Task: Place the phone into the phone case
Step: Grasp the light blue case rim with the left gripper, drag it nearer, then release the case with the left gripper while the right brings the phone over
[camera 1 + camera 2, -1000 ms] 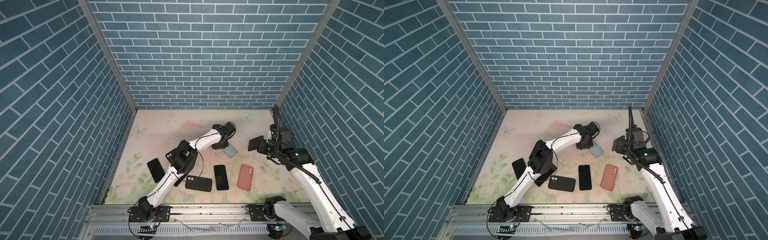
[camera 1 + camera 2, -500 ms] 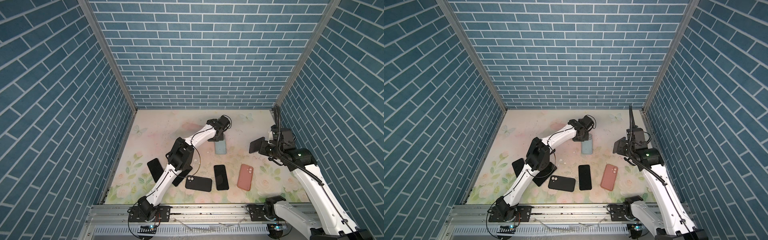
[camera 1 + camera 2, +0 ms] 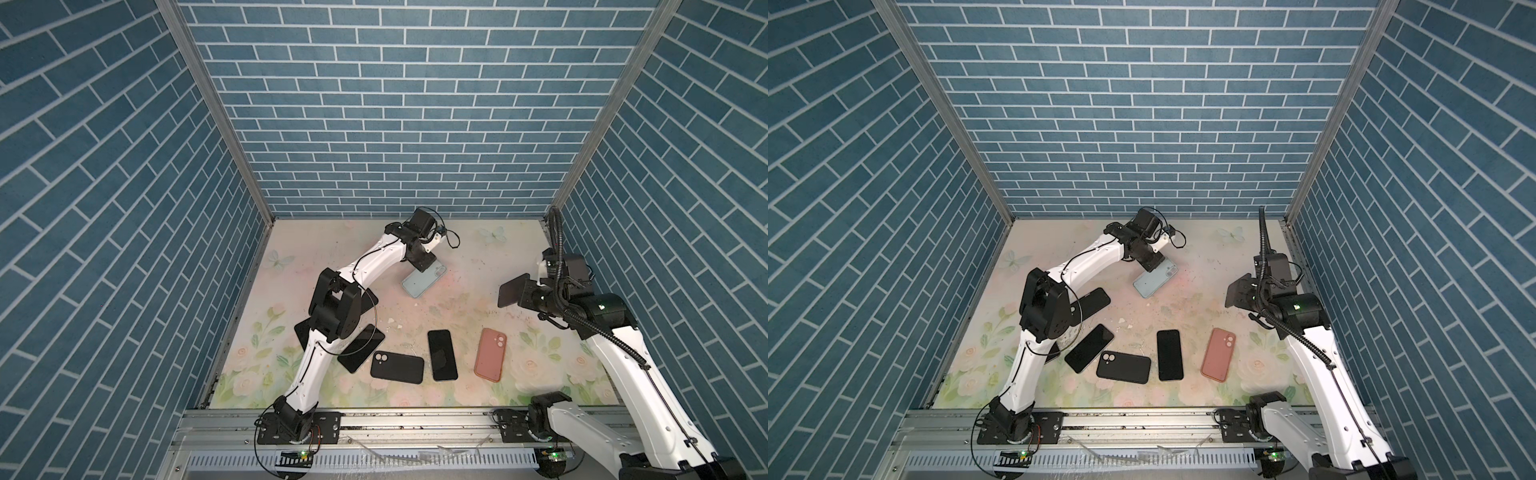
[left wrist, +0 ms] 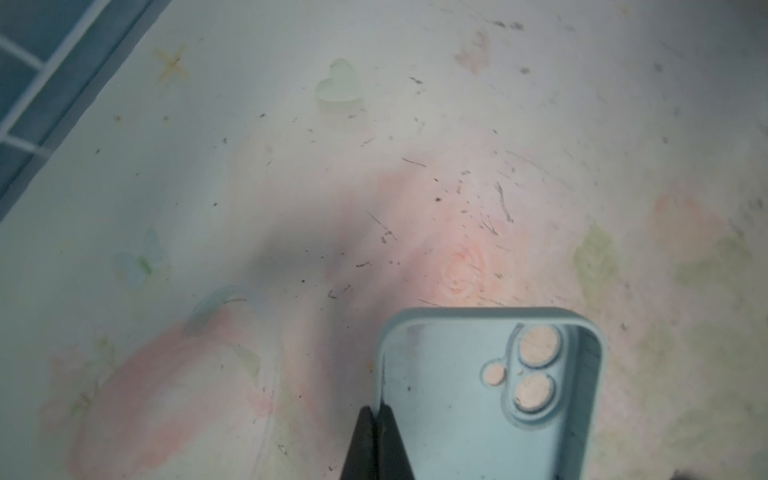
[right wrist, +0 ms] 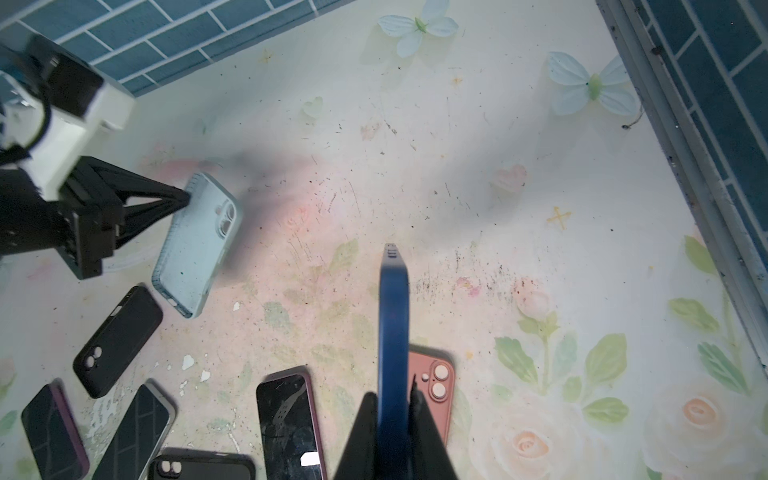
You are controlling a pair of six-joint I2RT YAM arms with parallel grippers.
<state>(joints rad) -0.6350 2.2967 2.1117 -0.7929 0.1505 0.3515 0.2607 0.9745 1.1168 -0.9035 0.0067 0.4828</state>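
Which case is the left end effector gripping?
The light blue case: left end effector shut on its wall; black case and pink case lie free.

Bright even light, soft shadows, wrist cams blurry close-up, wide-angle warp

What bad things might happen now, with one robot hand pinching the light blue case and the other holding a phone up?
The left gripper pinches only the thin rim of the light blue case, so the case might slip out or twist. The right gripper holds the blue phone by one end, edge-on, so it might tilt or drop near the pink case.
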